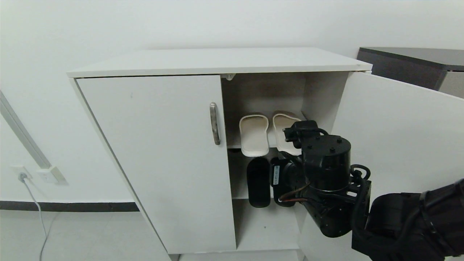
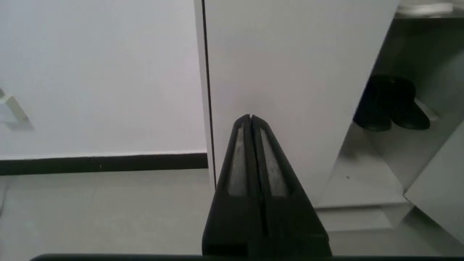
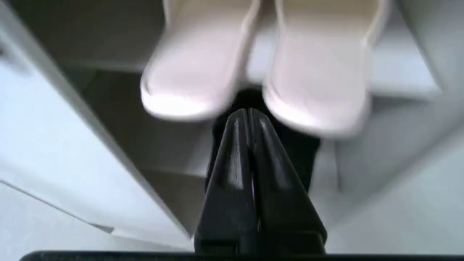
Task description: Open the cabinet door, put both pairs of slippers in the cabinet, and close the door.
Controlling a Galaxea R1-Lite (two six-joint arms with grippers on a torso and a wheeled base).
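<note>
While the right-hand door [image 1: 398, 137] of the white cabinet [image 1: 217, 61] stands swung wide open, both pairs of slippers sit inside. The white slippers [image 1: 254, 134] lie side by side on the upper shelf, their near ends hanging slightly over its front edge. The black slippers [image 1: 258, 181] lie on the shelf directly below. The left-hand door [image 1: 156, 156] is shut, and its metal handle [image 1: 214, 123] sits just beside the open compartment.

The right arm is in front of the opening, level with the two shelves. The right gripper [image 3: 250, 119] has its fingers pressed together with nothing between them. It points at the gap under the white slippers, with the black pair dark behind it. The left gripper [image 2: 250, 123] is also closed and empty. It is held low in front of the shut left door, well apart from the slippers.

The loading step looks finished, so closing the door appears to be what is left. The next move likely calls for the right arm to back out of the opening. It would then go round to the outer face of the open door and push it toward the cabinet. The overhanging white slippers may need watching, since they could catch the door as it shuts.
</note>
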